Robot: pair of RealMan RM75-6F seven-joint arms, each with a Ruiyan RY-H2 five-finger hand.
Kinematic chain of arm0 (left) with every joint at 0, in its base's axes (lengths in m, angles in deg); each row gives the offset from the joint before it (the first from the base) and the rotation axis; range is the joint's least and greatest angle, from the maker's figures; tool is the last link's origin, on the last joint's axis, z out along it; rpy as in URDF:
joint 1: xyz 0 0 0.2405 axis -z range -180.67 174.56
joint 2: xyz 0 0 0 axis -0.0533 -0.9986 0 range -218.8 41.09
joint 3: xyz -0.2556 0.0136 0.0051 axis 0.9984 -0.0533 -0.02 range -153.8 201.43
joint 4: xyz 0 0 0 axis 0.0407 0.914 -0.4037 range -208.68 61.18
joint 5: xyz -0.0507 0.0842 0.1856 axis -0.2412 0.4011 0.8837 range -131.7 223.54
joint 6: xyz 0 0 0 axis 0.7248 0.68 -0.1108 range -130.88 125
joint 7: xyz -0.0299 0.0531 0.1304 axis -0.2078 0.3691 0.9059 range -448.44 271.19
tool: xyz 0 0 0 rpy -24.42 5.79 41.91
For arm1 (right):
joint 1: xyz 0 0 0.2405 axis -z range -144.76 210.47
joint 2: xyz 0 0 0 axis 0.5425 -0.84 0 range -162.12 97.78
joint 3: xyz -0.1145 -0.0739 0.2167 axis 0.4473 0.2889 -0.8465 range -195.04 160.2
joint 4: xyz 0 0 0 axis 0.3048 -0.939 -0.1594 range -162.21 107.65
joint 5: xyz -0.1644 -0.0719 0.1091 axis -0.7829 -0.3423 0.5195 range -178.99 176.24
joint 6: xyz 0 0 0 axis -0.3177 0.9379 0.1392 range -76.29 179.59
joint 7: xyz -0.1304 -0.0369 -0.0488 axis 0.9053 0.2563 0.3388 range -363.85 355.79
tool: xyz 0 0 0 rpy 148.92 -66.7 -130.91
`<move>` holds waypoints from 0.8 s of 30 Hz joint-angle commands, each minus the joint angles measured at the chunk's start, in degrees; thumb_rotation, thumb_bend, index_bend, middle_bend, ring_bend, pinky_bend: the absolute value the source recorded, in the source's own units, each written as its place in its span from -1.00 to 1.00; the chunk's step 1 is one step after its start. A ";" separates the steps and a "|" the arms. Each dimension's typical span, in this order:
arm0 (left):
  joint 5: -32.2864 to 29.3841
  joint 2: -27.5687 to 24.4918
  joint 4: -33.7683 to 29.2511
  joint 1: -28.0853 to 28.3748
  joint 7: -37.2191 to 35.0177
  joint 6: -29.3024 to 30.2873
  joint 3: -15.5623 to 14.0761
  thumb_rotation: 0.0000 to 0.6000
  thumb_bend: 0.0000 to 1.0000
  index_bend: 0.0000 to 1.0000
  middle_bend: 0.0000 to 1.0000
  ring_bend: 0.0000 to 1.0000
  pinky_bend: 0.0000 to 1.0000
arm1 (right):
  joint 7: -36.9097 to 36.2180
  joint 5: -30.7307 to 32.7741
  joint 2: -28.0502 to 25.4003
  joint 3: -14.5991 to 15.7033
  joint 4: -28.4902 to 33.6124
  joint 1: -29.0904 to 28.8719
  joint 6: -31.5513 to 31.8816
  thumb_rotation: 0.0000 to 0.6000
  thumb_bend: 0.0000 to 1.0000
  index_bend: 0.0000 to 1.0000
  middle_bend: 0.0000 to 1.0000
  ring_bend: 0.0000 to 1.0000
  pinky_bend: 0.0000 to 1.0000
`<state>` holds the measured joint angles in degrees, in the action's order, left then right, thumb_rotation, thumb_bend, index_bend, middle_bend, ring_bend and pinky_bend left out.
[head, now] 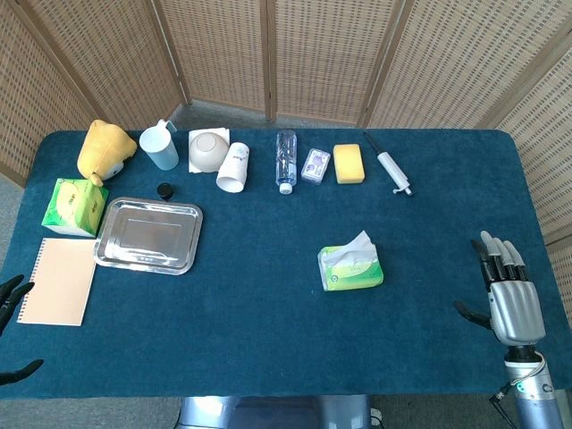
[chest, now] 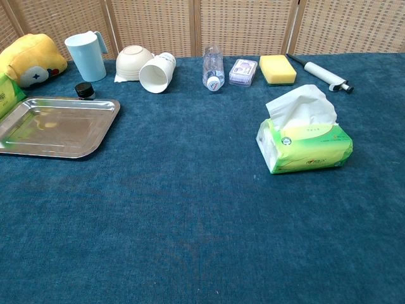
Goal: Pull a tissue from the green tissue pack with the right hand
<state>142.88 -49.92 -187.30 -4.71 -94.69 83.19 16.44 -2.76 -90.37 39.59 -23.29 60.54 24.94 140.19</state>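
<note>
The green tissue pack point(head: 351, 271) point(chest: 307, 147) lies on the blue table, right of centre, with a white tissue point(head: 357, 245) point(chest: 302, 107) standing up out of its top slot. My right hand point(head: 508, 290) hovers at the table's right front edge, well to the right of the pack, fingers straight and apart, holding nothing. Only the dark fingertips of my left hand point(head: 12, 297) show at the far left edge, spread, next to a notebook. Neither hand appears in the chest view.
A steel tray point(head: 148, 234) point(chest: 54, 125) and a tan notebook point(head: 58, 280) lie at the left. Along the back stand a yellow plush point(head: 105, 149), blue jug point(head: 160, 145), bowl point(head: 208, 149), paper cup point(head: 233, 167), bottle point(head: 285, 159), yellow sponge point(head: 349, 164) and syringe point(head: 391, 167). Another green box point(head: 73, 206) sits far left.
</note>
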 commanded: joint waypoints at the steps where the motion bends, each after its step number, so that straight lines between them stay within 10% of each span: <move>1: -0.01 0.01 -0.06 -0.01 0.02 0.03 0.02 1.00 -1.00 -1.00 -1.00 -1.00 -1.00 | -0.08 -0.11 -0.04 0.05 -0.03 -0.18 -0.30 1.00 -1.00 -1.00 -1.00 -1.00 -0.88; 24: -3.47 0.46 -1.19 1.21 1.55 -2.57 0.96 1.00 -1.00 -1.00 -1.00 -1.00 -1.00 | -0.45 6.43 4.23 -4.83 0.75 -17.63 -25.52 1.00 -1.00 -1.00 -1.00 -1.00 -0.85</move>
<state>139.86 -49.45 -188.40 -3.74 -93.02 81.02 17.27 -3.50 -85.05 42.81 -27.62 62.10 8.34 116.15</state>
